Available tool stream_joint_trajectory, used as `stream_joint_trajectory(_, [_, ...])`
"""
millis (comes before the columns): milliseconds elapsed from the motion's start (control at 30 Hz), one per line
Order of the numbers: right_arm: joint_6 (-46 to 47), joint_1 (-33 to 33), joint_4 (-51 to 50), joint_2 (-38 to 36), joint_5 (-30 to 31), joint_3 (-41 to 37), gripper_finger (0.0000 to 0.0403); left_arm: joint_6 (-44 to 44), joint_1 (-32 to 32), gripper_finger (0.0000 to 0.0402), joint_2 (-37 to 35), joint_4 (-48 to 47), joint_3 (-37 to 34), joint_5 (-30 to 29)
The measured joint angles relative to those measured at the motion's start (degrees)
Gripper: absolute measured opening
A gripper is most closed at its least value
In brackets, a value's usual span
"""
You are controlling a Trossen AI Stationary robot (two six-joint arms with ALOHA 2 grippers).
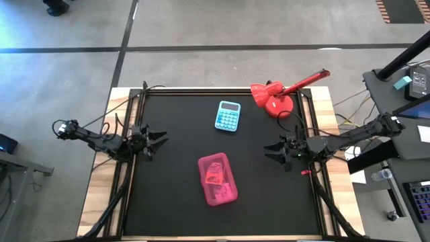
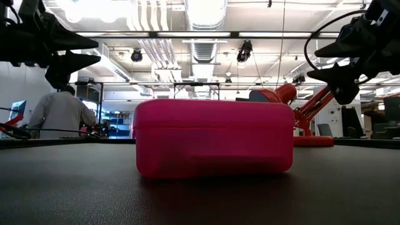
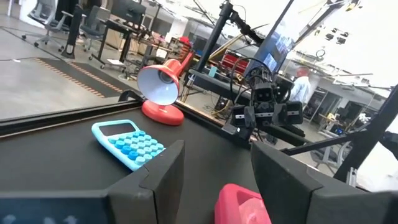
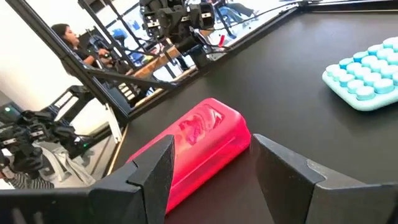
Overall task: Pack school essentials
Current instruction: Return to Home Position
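A closed pink translucent case (image 1: 218, 179) lies flat on the black mat, near the middle and toward the front edge; it also fills the low view (image 2: 214, 139). Shapes show through its lid, but I cannot tell what they are. My left gripper (image 1: 160, 140) hovers open at the mat's left edge, pointing level toward the centre. My right gripper (image 1: 271, 149) hovers open at the mat's right side, pointing level toward the case (image 4: 199, 146). Neither touches anything.
A light-blue calculator (image 1: 228, 115) lies on the mat behind the case. A red desk lamp (image 1: 279, 93) stands at the far right corner, its head bent over toward the mat. A person (image 2: 60, 112) sits beyond the table.
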Motion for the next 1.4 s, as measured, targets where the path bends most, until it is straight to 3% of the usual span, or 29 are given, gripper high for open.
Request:
stream_joint_trajectory(267, [-1.0,0.0,-5.6,-6.3,-4.1,0.0,0.0201,-0.1,0.0,0.0169,0.7,0.0,0.0,-0.4])
stream_joint_trajectory(600, [-1.8,0.0,-11.2,-11.8,-4.4,0.0,0.0201,-0.1,0.0,0.0169,2.5,0.1,-0.1,-0.6])
stream_joint_trajectory(1400, [-0.4,-0.1,-12.0,-12.1,-3.9,-0.1,0.0201,-0.1,0.0,0.0169,6.1,0.2,-0.2,-0.5])
